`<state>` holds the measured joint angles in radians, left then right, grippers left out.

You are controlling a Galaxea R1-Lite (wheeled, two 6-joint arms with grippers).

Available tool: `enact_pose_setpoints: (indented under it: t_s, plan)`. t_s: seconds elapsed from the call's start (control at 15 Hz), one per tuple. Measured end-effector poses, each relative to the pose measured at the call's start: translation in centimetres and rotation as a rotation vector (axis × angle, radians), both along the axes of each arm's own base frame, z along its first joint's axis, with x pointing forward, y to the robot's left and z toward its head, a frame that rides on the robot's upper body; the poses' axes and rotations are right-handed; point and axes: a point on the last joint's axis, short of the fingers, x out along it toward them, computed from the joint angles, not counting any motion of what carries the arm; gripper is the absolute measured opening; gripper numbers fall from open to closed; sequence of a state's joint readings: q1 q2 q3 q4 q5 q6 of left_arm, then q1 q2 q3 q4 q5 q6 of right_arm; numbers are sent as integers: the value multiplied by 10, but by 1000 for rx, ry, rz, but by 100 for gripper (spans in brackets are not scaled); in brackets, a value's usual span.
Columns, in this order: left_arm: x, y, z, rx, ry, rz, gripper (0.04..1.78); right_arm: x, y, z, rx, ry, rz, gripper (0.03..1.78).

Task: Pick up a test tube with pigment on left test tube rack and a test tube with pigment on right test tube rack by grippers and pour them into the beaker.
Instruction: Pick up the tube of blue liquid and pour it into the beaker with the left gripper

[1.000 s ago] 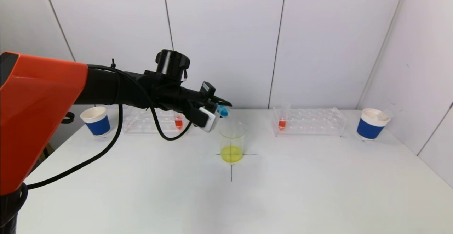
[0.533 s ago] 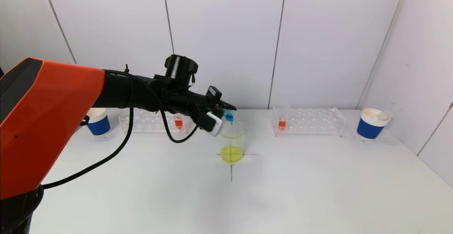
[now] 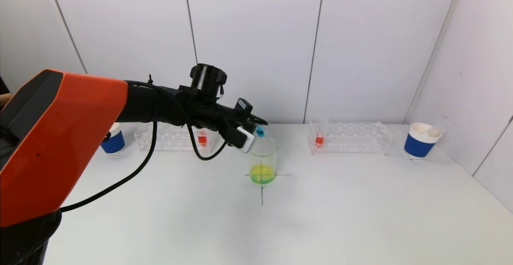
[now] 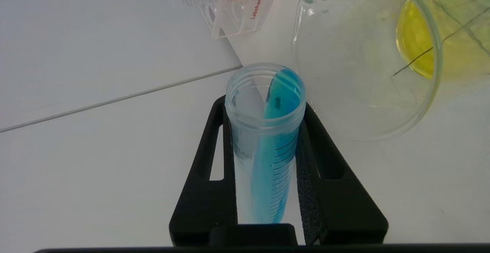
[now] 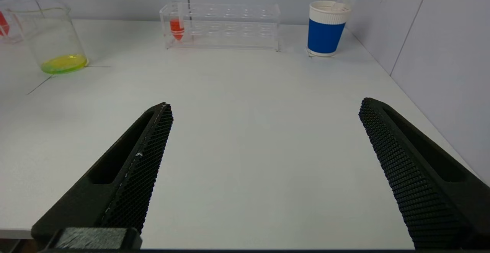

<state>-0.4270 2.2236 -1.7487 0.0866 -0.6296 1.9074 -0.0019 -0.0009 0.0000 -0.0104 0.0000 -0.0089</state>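
My left gripper [image 3: 254, 128] is shut on a clear test tube [image 4: 268, 130] with blue pigment, tilted with its mouth at the rim of the glass beaker [image 3: 262, 156]. In the left wrist view the blue liquid lies along the tube's lower side up to its lip, beside the beaker [image 4: 344, 73]. The beaker holds yellow liquid turning green. An orange-filled tube [image 3: 202, 138] stands in the left rack [image 3: 164, 138]. Another orange-filled tube [image 3: 319, 139] stands in the right rack [image 3: 352, 136]. My right gripper [image 5: 266, 103] is open and empty, high over the near table, out of the head view.
A blue-and-white paper cup [image 3: 113, 141] stands left of the left rack, partly behind my arm. A second cup [image 3: 421, 140] stands right of the right rack, near the side wall. A black cross [image 3: 262, 195] marks the table under the beaker.
My left arm has shifted right and tipped the blue tube further over the beaker's rim. The beaker's yellow liquid now shows green. The right gripper has not moved.
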Motion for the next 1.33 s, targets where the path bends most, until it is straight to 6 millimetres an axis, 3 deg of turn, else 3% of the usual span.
enact_pose_setpoints:
  t_s: [1.33]
  plan:
    - [8, -2, 3, 78, -68, 19, 46, 0, 0, 0, 0, 0, 0, 177]
